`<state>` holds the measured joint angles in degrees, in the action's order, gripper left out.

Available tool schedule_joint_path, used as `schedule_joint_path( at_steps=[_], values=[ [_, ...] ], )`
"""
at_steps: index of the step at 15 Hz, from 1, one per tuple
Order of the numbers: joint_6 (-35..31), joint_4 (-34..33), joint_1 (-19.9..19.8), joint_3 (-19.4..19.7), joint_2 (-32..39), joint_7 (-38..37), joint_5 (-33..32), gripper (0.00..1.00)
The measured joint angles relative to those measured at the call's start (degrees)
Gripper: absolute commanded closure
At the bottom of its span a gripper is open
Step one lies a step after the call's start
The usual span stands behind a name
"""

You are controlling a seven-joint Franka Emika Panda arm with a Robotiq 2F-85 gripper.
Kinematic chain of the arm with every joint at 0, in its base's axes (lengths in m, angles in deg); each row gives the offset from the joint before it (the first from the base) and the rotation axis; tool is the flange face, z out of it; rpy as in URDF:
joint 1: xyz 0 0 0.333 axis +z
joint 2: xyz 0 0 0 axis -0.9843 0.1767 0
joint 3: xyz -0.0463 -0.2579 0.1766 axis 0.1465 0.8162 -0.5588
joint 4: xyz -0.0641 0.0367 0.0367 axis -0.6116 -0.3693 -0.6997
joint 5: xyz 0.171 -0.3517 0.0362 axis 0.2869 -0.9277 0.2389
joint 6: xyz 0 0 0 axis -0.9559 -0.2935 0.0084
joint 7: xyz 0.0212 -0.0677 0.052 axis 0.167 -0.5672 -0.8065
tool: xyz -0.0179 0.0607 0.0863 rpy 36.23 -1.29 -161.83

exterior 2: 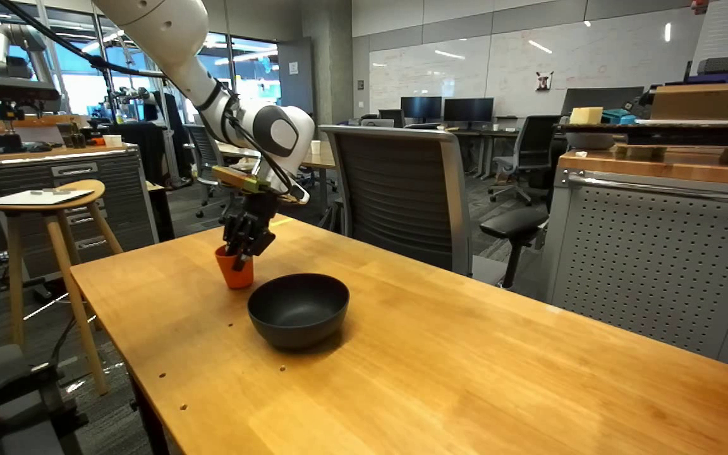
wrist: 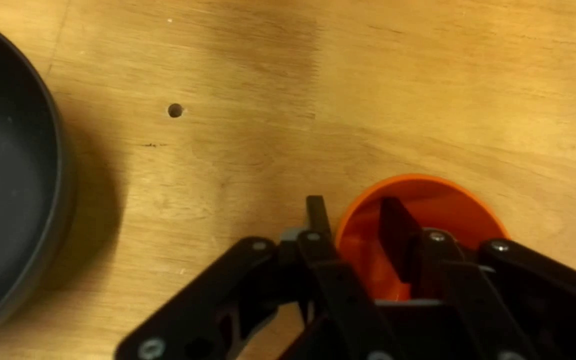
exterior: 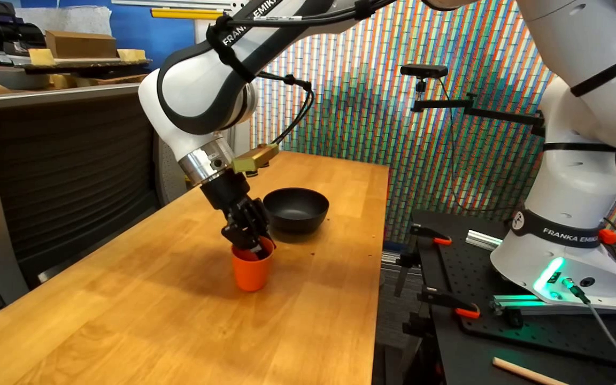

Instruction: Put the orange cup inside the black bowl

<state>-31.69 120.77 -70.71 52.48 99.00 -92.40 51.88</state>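
Note:
The orange cup (exterior: 251,275) stands upright on the wooden table, in both exterior views (exterior 2: 239,278). The black bowl (exterior: 296,213) sits on the table a short way from the cup, and it also shows in an exterior view (exterior 2: 298,316). In the wrist view the cup (wrist: 433,202) is at the lower right and the bowl (wrist: 5,180) is cut off at the left edge. My gripper (wrist: 352,212) straddles the cup's rim on the side toward the bowl. One finger is inside the cup and one outside, with a gap between each finger and the wall. The bowl is empty.
The wooden table (exterior: 153,321) bears the cup and bowl. A desk chair (exterior 2: 402,196) stands along the table's far edge in an exterior view. A camera on a bracket (exterior: 424,71) stands near the robot base (exterior: 559,256). A wooden stool (exterior 2: 64,218) stands beyond the table's end.

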Motion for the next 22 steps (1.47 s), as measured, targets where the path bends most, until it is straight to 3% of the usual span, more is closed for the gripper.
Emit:
schedule_joint_path(
  at_steps=[1,8,13,18,22],
  values=[
    [-0.1,0.0,0.1,0.0,0.0,0.0,0.0,1.00],
    [-0.1,0.0,0.0,0.7,-0.5,0.0,-0.9,0.98],
    [0.2,1.0,-1.2,4.6,-7.4,-2.2,-5.0,0.98],
    [2.0,4.8,-5.5,8.5,-17.5,-5.9,-5.5,0.98],
    [4.5,8.5,-9.8,9.7,-19.6,-7.1,-4.0,0.98]
  ],
)
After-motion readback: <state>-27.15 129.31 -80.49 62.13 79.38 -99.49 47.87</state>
